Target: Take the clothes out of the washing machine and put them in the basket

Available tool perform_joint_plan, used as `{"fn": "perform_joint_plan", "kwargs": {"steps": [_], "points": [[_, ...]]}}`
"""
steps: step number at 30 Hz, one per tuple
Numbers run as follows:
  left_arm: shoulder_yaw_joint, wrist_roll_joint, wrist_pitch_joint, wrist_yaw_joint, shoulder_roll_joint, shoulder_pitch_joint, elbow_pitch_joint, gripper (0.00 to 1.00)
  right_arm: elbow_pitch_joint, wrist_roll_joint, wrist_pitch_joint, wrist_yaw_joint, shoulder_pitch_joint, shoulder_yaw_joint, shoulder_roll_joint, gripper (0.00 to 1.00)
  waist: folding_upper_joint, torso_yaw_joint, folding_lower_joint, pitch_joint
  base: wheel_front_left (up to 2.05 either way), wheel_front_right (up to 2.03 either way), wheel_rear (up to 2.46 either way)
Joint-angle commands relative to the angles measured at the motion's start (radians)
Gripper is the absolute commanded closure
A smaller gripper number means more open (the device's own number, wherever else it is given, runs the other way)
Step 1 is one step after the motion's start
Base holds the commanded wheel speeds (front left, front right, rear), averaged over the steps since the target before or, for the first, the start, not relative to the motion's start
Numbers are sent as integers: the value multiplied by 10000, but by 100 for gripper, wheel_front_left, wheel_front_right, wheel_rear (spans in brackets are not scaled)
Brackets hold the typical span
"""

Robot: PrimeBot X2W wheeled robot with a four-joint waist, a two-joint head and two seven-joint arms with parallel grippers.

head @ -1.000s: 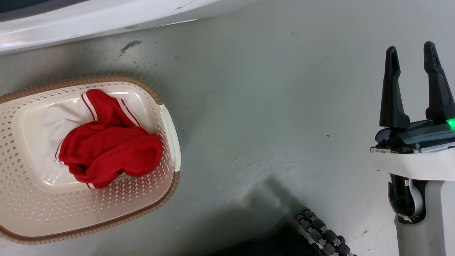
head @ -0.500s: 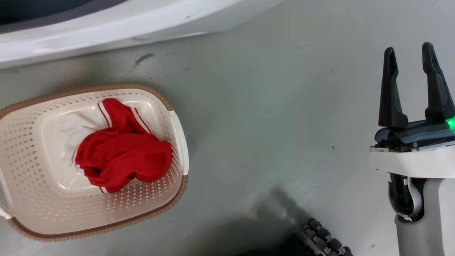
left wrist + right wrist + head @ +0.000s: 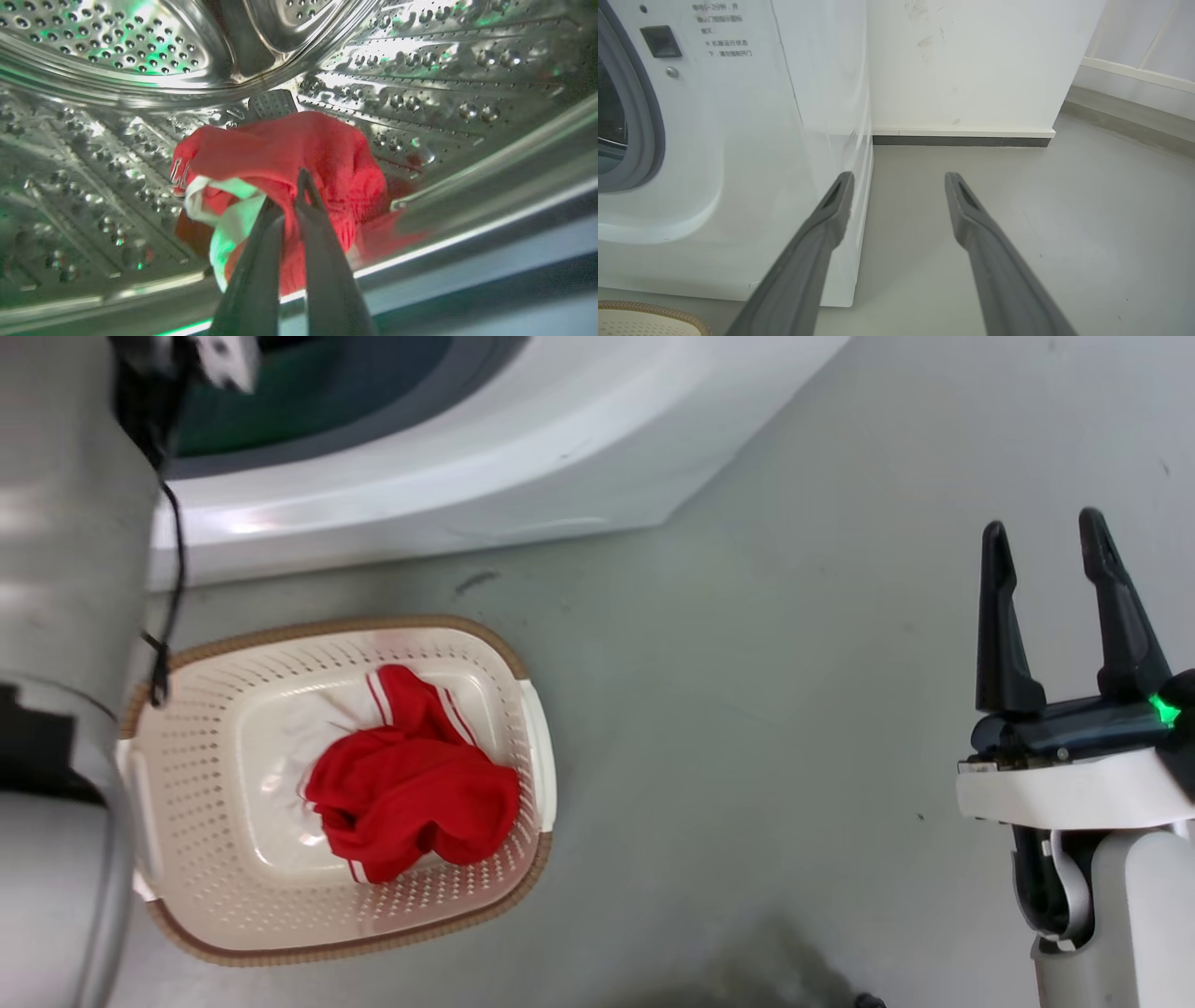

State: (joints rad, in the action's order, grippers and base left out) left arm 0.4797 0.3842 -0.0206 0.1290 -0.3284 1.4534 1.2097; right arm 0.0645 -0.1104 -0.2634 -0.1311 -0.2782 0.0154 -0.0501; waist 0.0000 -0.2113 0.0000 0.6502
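Over on the left, the robot's pale left forearm (image 3: 56, 616) reaches past the end of the basket and into the washing machine (image 3: 485, 467). Inside the steel drum (image 3: 117, 51) the left gripper (image 3: 289, 191) has its two fingers pinched almost together on a fold of a red garment (image 3: 280, 144) with white trim. The garment sits low in the drum behind the front lip, with the curved, perforated wall close around it. Below the washer's front, the basket (image 3: 534, 737) stands on the floor, its far rim just short of the machine and its left end beside the forearm. A second red garment (image 3: 411, 803) lies crumpled in the bottom of it, nearer the right end. Right of the basket a broad stretch of grey floor (image 3: 766, 709) opens out. At the far right the right gripper (image 3: 1044, 527) hangs over that floor, fingers spread well apart, holding and touching nothing. It is well clear of the washer's corner and of the white wall (image 3: 962, 70) beyond.
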Motion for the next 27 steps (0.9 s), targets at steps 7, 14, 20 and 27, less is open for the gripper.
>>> {"fn": "perform_joint_plan", "kwargs": {"steps": [7,14,20,27], "points": [[575,877,-1101,3,209,-1947,-694,100,-209,344,-18,7,612,42,-1,0,0,851,0,-1700,0,0,0],[1178,1497,-2016,4,181,-3720,-1670,100,-419,633,-18,7,1355,26,-2,0,0,1376,0,-3063,0,0,0],[1349,1393,-2285,-81,7,-4274,-2584,100,-522,745,-18,7,1770,81,-1,0,0,1739,0,-3717,0,0,0],[1452,1288,-2280,-422,-253,-4853,-4127,100,-690,756,-18,7,2114,20,-1,0,0,1944,0,-4390,0,0,0]]}}
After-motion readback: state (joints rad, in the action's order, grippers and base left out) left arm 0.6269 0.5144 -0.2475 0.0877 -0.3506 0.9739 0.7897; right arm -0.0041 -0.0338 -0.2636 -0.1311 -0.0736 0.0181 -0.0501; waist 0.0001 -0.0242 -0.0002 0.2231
